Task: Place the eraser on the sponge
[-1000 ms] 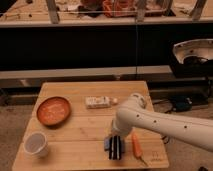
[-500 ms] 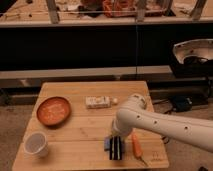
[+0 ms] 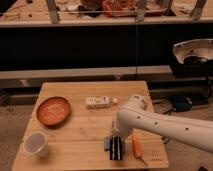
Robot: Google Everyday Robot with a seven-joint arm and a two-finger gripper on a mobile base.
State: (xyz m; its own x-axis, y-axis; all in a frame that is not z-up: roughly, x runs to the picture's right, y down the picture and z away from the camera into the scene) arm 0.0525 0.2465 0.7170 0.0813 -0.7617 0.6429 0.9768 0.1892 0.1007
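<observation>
My gripper is a dark block at the end of the white arm, low over the front of the wooden table. It is shut. The blue sponge lies right against its left side, partly covered by it. I cannot make out the eraser; if it is under or inside the dark gripper, it is hidden there.
An orange tapered stick lies just right of the gripper. A white oblong packet rests mid-table, an orange plate at the left, and a white cup at the front left corner. A dark shelf unit stands behind the table.
</observation>
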